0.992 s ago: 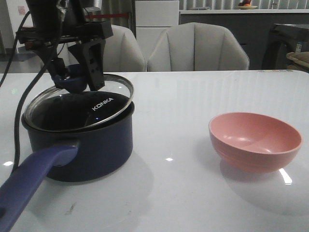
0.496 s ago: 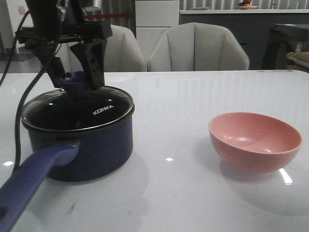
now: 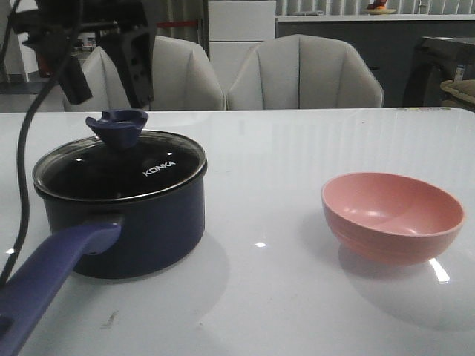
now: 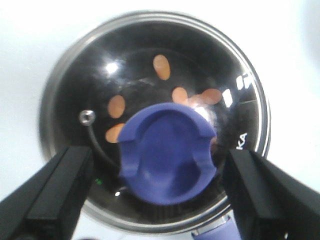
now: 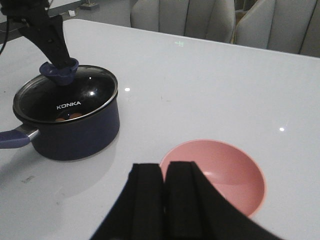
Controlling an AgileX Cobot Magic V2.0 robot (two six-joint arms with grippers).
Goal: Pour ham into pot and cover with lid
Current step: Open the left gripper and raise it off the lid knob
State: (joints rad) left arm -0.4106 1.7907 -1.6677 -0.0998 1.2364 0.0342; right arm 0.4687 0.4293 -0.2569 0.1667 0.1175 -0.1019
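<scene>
The dark navy pot (image 3: pixel 126 222) stands at the table's left, its long purple-blue handle (image 3: pixel 44 278) pointing to the near edge. The glass lid (image 3: pixel 159 159) lies flat on its rim, with the knob (image 3: pixel 116 126) upright. Through the glass, several orange-pink ham pieces (image 4: pixel 161 66) lie on the pot's black bottom. My left gripper (image 3: pixel 110 95) hangs open just above the knob (image 4: pixel 167 155), its fingers (image 4: pixel 55 192) apart on either side without touching it. My right gripper (image 5: pixel 163 172) is shut on nothing, above the table near the pink bowl (image 5: pixel 220 175).
The pink bowl (image 3: pixel 392 215) sits empty at the table's right. A black cable (image 3: pixel 26 148) from the left arm hangs beside the pot. Two pale chairs (image 3: pixel 304 74) stand behind the table's far edge.
The tilted lid came down flat onto the pot. My left gripper then opened, let go of the knob and rose above it.
</scene>
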